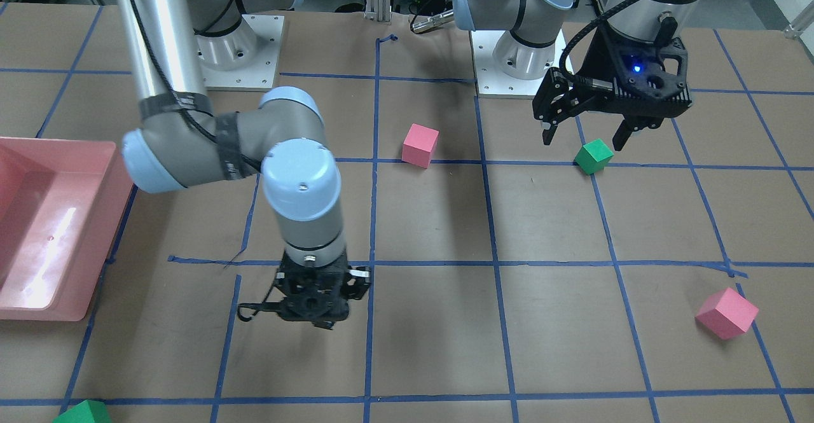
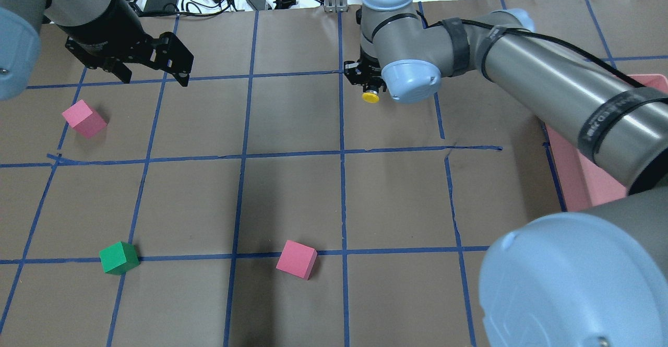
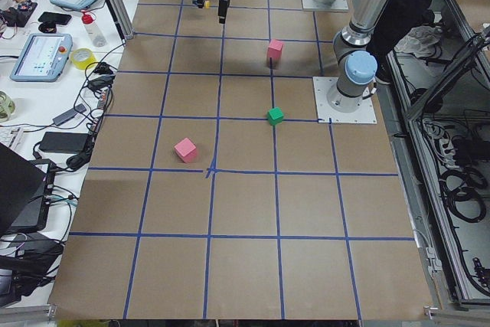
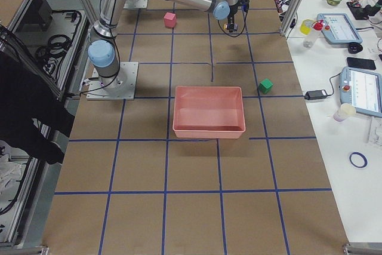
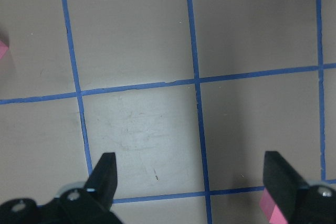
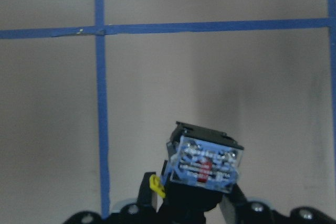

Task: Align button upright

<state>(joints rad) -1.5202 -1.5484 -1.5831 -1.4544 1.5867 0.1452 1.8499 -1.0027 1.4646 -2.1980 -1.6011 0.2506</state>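
While the right end effector [image 2: 367, 85] is clamping the button [image 6: 206, 162], the left end effector [image 5: 191, 171] is hanging spread wide.

button [image 6: 206, 163]: yellow cap, black body, silvery-blue base with a red spot | table [image 2: 292, 195]: brown paper, blue tape grid | pink cube [image 2: 84, 119], second pink cube [image 2: 296, 259]: plain pink | green cube [image 2: 119, 258]: plain green | bin [image 4: 209, 111]: pink | left gripper [image 1: 583, 135], right gripper [image 1: 318, 321]: black | right arm [image 2: 548, 81]: silver tube, pale-blue joint caps, black straps

No legible text, labels or numbers
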